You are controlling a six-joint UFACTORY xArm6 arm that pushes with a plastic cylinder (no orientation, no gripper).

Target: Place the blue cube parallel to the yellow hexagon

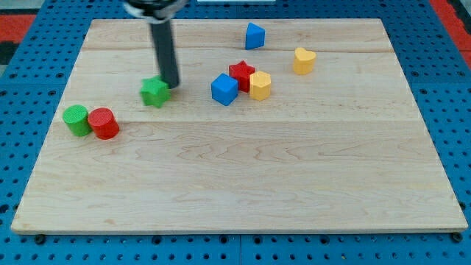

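Blue cube (224, 89) upper centre, touching red star (241, 72); yellow hexagon (260, 85) just right. My tip (171, 85), a bare rod holding nothing, touches green block (154, 92). Cube looks light, rigid, likely slides easily; push a flat face squarely.

Straight dark grey rod, smooth and cylindrical, glossy black-and-silver collar blurred at its top, my tip (174, 86) plain.
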